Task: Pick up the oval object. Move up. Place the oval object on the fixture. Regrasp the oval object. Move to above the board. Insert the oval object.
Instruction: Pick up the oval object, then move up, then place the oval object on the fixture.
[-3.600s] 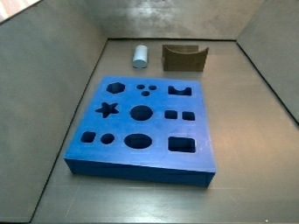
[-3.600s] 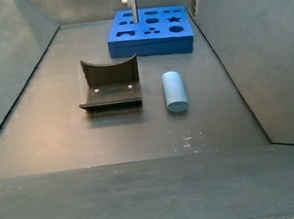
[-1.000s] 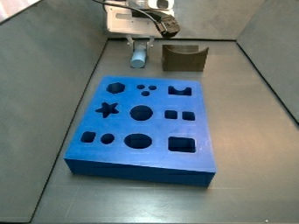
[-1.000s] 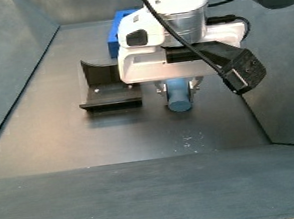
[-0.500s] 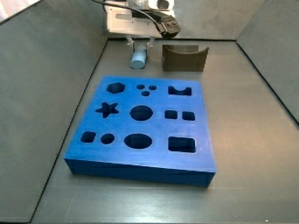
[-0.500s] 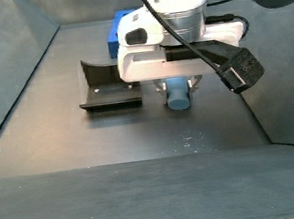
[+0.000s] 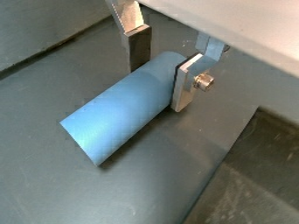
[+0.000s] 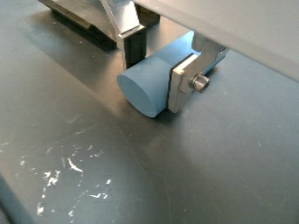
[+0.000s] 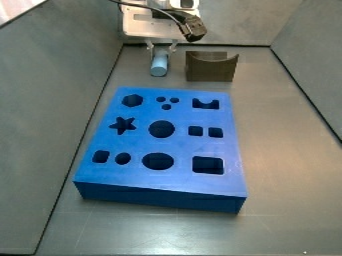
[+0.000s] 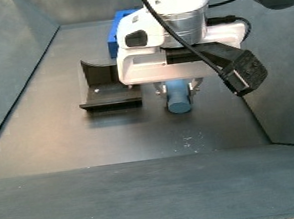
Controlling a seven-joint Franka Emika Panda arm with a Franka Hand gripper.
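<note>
The hand point(image 7: 162, 63) is down low on the dark worktop point(image 8: 70, 131), with its two flat silver fingers point(image 7: 187, 83) pressed on both sides of the oval object point(image 7: 122, 115). This smooth, pale blue peg lies on its side. Just beside it sits the fixture point(image 10: 109, 86), a brown block with a curved notch. The board point(image 9: 167, 143) is bright blue, flat and full of shaped holes.

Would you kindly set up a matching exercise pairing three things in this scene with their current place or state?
Things:
1. pale blue oval peg
2. olive-brown notched fixture
3. bright blue board with cut-outs

States:
A. lies apart from the robot's hand, every hole empty
B. lying on the floor between the fingers of the hand
C. stands unoccupied beside the peg

Pairs: 1-B, 2-C, 3-A
</note>
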